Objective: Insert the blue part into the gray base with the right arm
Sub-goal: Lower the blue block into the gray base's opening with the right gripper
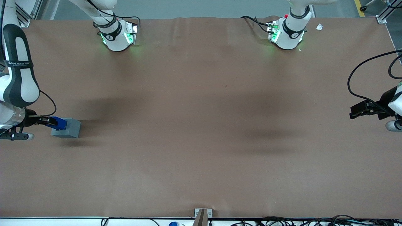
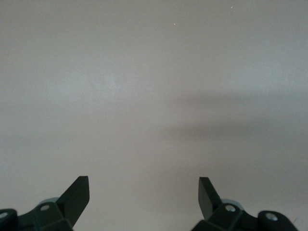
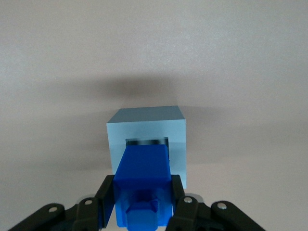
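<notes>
Our black two-finger gripper (image 1: 50, 121) on the white right arm (image 1: 17, 78) pinches the small bright blue blocky part (image 1: 59, 123), directly above the light gray cube-like base (image 1: 67, 128), which hangs above the brown table (image 1: 201, 125) toward the working arm's end. From the right wrist we see both fingers (image 3: 107, 199) clamping the blue part (image 3: 143, 185), its lower end entering the base's (image 3: 147, 132) square socket.

Right arm (image 1: 15, 75): white w/ black curved panels, white lettering, thin black cable.
</notes>
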`<control>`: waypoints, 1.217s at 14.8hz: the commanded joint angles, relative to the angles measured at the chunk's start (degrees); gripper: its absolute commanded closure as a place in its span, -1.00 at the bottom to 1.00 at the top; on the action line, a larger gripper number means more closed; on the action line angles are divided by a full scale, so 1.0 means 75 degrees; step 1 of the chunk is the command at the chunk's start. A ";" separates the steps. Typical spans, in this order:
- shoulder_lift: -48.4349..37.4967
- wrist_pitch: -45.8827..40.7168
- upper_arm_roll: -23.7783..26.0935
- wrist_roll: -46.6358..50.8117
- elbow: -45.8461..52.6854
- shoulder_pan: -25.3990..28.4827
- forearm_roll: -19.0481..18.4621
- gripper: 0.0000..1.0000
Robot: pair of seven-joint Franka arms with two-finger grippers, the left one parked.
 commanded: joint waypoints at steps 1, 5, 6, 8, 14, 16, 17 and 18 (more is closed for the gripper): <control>-0.0065 0.0090 0.0127 0.0056 -0.0089 -0.0179 0.0069 0.70; -0.0065 0.0090 0.0127 0.0056 -0.0089 -0.0179 0.0081 0.70; -0.0030 0.0079 0.0127 0.0056 -0.0089 -0.0168 0.0081 0.70; -0.0006 0.0090 0.0127 0.0068 -0.0089 -0.0156 0.0081 0.70; 0.0006 0.0067 0.0127 0.0068 -0.0101 -0.0156 0.0081 0.70; 0.0017 0.0078 0.0127 0.0068 -0.0101 -0.0156 0.0081 0.70; 0.0029 0.0079 0.0127 0.0068 -0.0101 -0.0156 0.0081 0.70; 0.0029 0.0079 0.0127 0.0068 -0.0101 -0.0156 0.0081 0.70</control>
